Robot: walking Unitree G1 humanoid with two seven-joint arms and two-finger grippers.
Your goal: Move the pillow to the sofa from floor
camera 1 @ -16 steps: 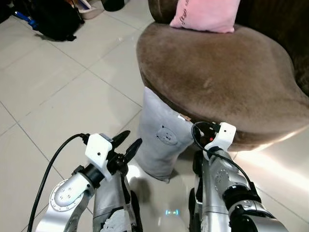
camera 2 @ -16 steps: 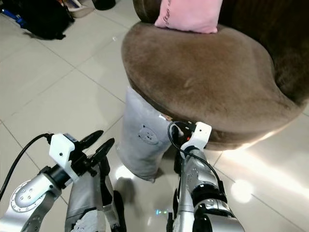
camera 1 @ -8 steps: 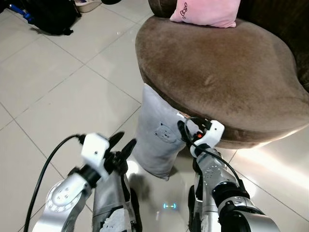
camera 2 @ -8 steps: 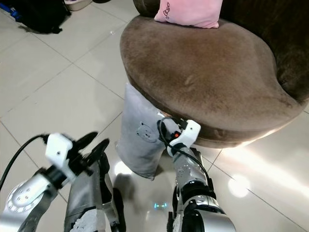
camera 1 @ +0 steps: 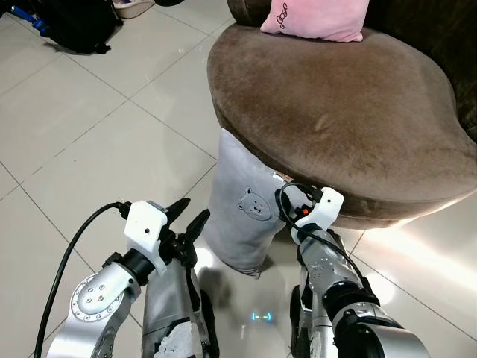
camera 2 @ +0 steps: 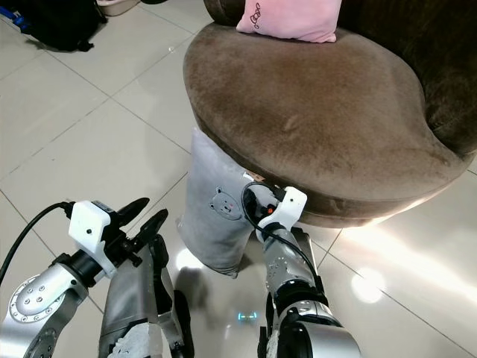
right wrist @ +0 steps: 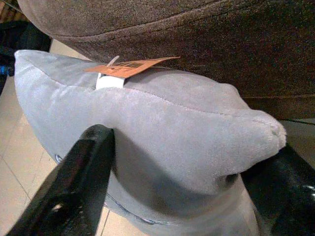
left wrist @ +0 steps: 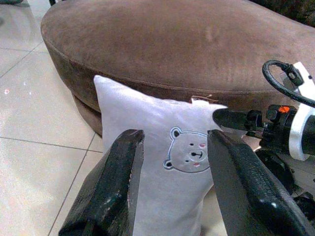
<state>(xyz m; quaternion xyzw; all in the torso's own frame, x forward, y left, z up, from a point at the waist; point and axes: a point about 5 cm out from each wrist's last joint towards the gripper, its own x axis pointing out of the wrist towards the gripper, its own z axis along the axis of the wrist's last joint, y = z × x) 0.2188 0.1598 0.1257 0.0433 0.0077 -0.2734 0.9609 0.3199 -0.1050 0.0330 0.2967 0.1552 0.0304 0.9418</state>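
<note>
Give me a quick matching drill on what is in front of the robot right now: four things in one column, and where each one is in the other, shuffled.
Things:
1. grey pillow
2. pink pillow
3. left gripper
4. right gripper

Places:
A. on the brown sofa seat, at the back
B. open, short of the grey pillow
C. on the floor, leaning against the sofa's front
D. fingers on either side of the grey pillow's corner

Pairs: 1-C, 2-A, 3-B, 4-D
</note>
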